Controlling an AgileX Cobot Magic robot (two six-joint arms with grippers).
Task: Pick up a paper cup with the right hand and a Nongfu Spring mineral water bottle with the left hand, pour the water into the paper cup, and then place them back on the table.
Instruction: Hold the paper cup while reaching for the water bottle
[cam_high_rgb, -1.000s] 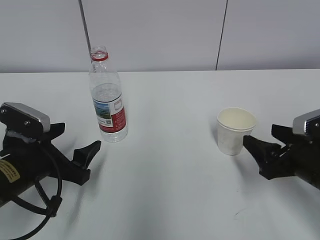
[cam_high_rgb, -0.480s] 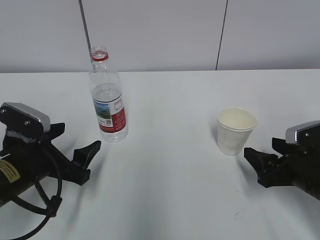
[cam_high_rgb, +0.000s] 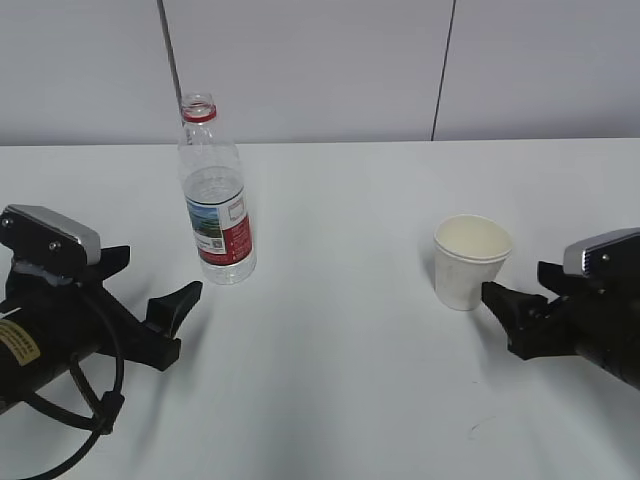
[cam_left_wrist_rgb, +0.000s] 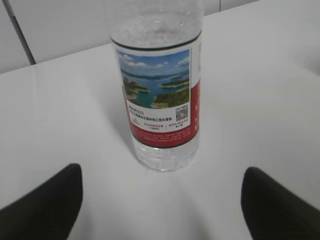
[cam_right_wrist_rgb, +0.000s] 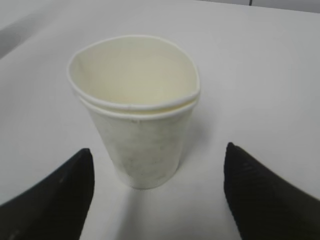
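Observation:
The Nongfu Spring bottle (cam_high_rgb: 217, 215) stands upright and uncapped on the white table (cam_high_rgb: 340, 360), with clear water inside. In the left wrist view the bottle (cam_left_wrist_rgb: 160, 105) is straight ahead of my left gripper (cam_left_wrist_rgb: 161, 182), which is open and empty, a short way from it. My left gripper (cam_high_rgb: 155, 275) sits low at the left. The paper cup (cam_high_rgb: 470, 262) stands upright right of centre and looks empty. My right gripper (cam_high_rgb: 517, 280) is open, its near fingertip close beside the cup's base. In the right wrist view the cup (cam_right_wrist_rgb: 140, 125) stands just ahead of the open right gripper (cam_right_wrist_rgb: 159, 165).
A grey panelled wall runs behind the table's far edge. A small dark scuff mark (cam_high_rgb: 480, 428) lies on the table near the front right. The left arm's black cable (cam_high_rgb: 95, 400) loops at the front left.
My right gripper moved down slightly, staying close beside the cup. The left arm, bottle and cup have not moved.

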